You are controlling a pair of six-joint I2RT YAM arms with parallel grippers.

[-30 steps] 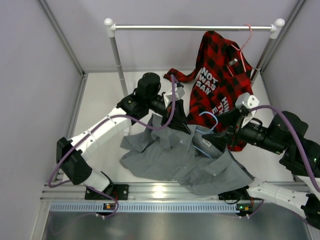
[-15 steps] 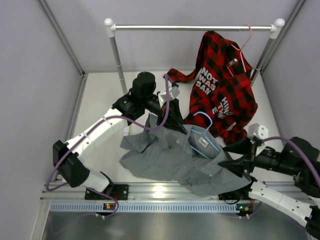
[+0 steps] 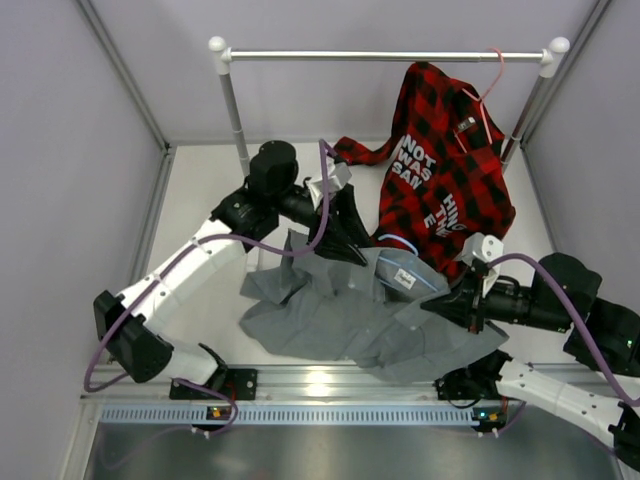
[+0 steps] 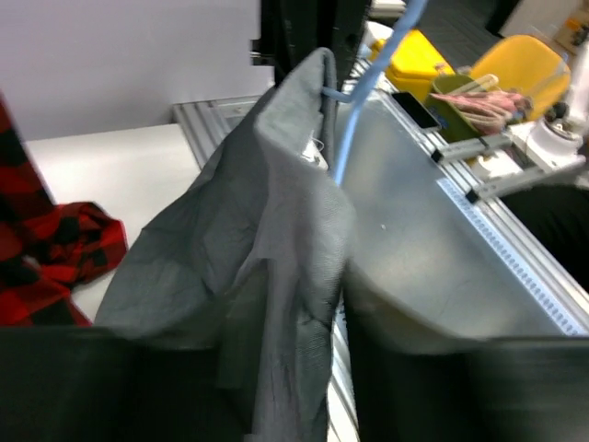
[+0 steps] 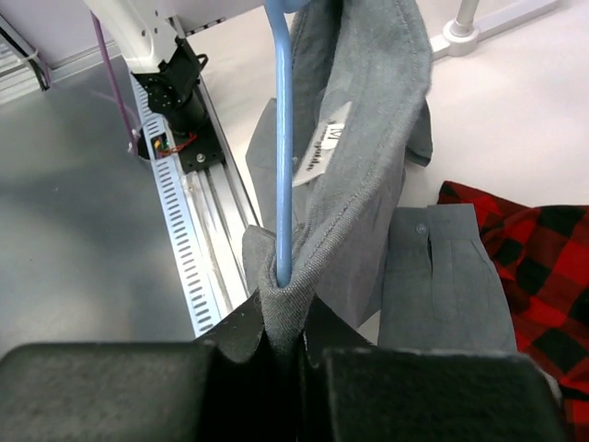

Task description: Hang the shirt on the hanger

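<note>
From above, the grey shirt lay crumpled on the desk between the arms, its collar raised around the blue hanger. The left hand was letting go of the collar's left end and the right hand gripped its right end. A plaid shirt hung from the rail.

The left wrist view showed shirt fabric loose between the fingers, the hanger wire just beside it.

The right wrist view showed the fingers closed on a shirt fold wrapping the wire.

Shirt plain grey; hanger light blue; plaid shirt red-black, white lettering.
</note>
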